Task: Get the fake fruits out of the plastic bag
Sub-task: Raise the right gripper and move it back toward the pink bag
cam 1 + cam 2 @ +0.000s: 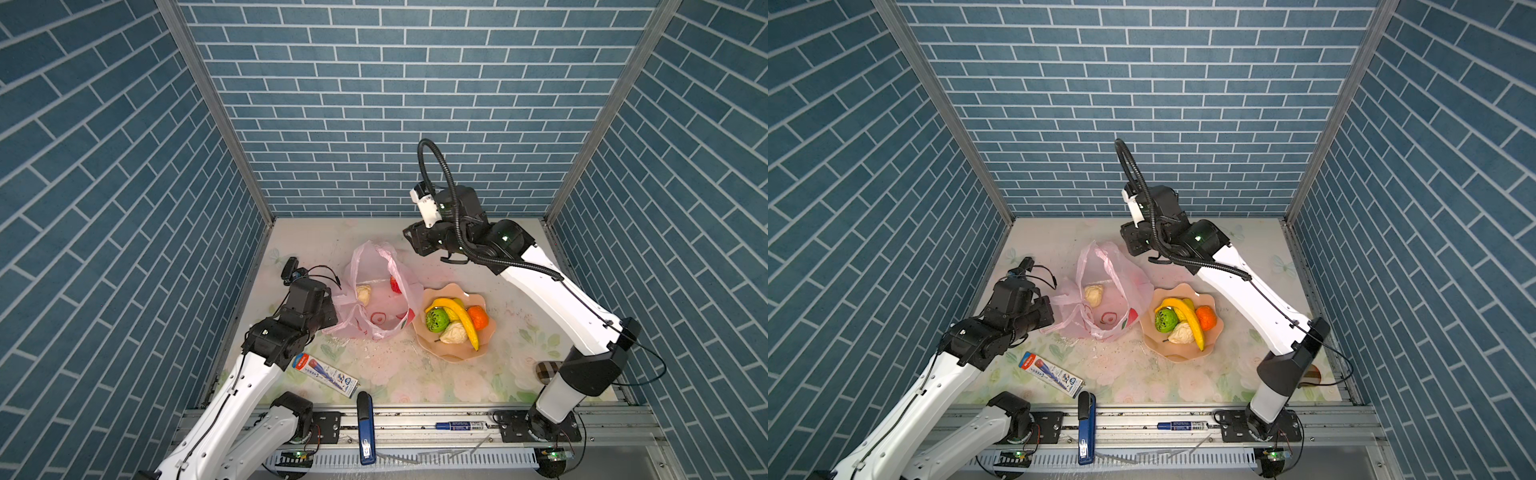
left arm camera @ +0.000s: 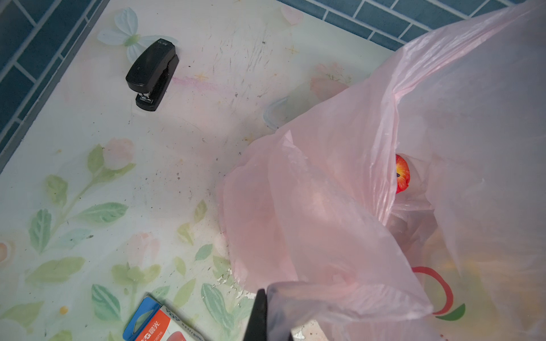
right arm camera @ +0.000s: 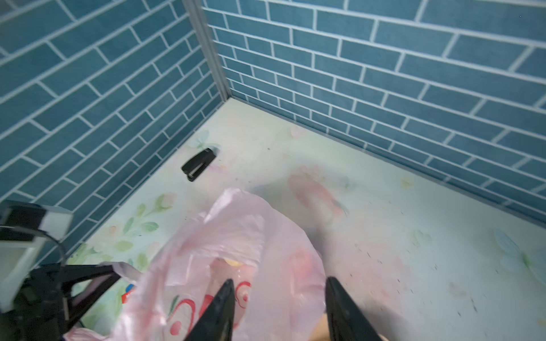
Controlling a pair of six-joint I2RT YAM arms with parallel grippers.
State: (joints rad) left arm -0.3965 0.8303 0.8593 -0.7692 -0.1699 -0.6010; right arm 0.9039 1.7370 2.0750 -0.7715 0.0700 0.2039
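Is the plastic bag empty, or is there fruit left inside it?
Not empty: a cream fruit and a red fruit lie inside the plastic bag.

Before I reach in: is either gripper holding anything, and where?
The left gripper pinches the plastic bag by its loose edge; the right gripper is open, holding nothing.

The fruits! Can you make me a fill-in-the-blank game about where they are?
1. The banana lies on the peach ____.
2. The red fruit sits inside the pink ____.
3. The ball next to the banana is coloured ____.

Missing words: plate, bag, green.
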